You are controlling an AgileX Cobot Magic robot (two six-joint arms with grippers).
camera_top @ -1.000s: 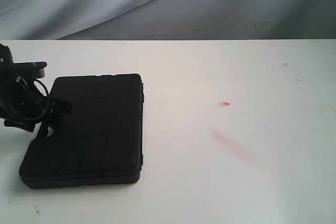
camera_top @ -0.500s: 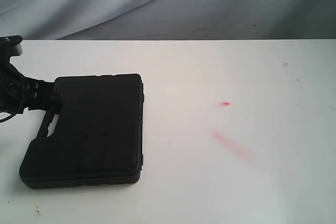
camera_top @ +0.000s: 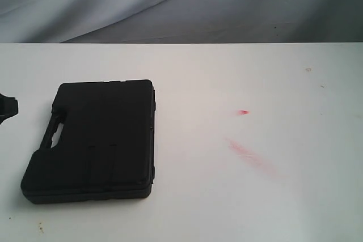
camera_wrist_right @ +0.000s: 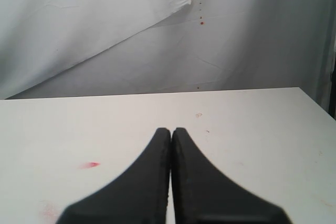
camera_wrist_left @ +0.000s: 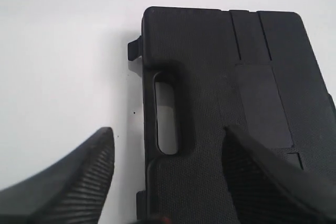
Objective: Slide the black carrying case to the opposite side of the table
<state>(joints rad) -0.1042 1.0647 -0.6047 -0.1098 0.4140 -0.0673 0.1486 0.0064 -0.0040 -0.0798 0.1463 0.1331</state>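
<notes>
The black case [camera_top: 93,140] lies flat on the white table [camera_top: 238,72] at the left, its cut-out handle [camera_top: 55,131] facing the left edge. Only a dark tip of my left arm [camera_top: 7,107] shows there, apart from the case. In the left wrist view the left gripper [camera_wrist_left: 168,132] is open with nothing between its fingers. One ribbed finger [camera_wrist_left: 79,182] shows against bare table [camera_wrist_left: 63,51], the other against the lid of the case [camera_wrist_left: 220,66], near the handle slot. The right gripper [camera_wrist_right: 171,129] is shut on nothing above the table [camera_wrist_right: 252,124]; the exterior view does not show it.
A small red mark [camera_top: 244,112] and a longer red smear [camera_top: 249,156] stain the table right of the case. A grey cloth backdrop [camera_top: 170,4] hangs behind the far edge. White tabletop stretches to the right of the case.
My left arm has drawn back leftward from the case's handle side until only its tip shows. The case has stayed where it was.
</notes>
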